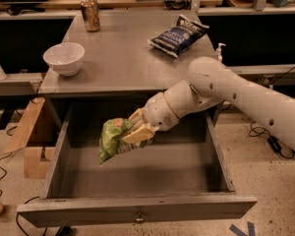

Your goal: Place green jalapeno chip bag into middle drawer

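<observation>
The green jalapeno chip bag (112, 139) is light green, wrinkly, and hangs in the air over the left-middle of the open middle drawer (137, 211). My gripper (136, 130) is opening at the bag's right side, its tan fingers (138, 133) letting it go. The white arm reaches in from the right, under the table's front edge. The drawer is pulled fully out, wide and grey, with a small metal knob (139, 219) on its front panel. Its floor below the bag is bare.
On the grey table top (123, 65) stand a white bowl (64, 58) at the left, a drink can (91, 14) at the back and a dark blue chip bag (178, 35) at the back right. A cardboard box stands left of the drawer.
</observation>
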Tool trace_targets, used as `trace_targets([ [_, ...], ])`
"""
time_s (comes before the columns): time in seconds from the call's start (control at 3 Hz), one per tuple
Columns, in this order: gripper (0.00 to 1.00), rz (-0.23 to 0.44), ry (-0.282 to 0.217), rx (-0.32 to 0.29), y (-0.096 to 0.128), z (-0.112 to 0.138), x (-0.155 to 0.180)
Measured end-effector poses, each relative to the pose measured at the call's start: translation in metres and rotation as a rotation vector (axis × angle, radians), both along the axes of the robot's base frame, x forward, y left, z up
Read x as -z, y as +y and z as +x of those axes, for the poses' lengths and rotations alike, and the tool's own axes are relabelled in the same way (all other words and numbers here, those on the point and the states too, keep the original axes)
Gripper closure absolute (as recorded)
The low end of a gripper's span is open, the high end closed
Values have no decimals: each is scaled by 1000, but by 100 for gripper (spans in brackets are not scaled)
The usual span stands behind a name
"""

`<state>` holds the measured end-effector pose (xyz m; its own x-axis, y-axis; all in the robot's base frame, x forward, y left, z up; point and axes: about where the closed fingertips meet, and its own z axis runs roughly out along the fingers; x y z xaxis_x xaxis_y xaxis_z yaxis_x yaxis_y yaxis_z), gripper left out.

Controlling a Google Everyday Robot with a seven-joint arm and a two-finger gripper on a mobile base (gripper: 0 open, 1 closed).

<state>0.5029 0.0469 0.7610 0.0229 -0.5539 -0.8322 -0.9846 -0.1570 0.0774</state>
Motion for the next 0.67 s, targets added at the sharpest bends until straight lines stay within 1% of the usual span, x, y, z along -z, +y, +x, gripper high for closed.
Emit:
trace_targets([
  [0.33,15,0,1,-4,2,-1,1],
  [0.67,0,0,3,-8,3,-2,1],
])
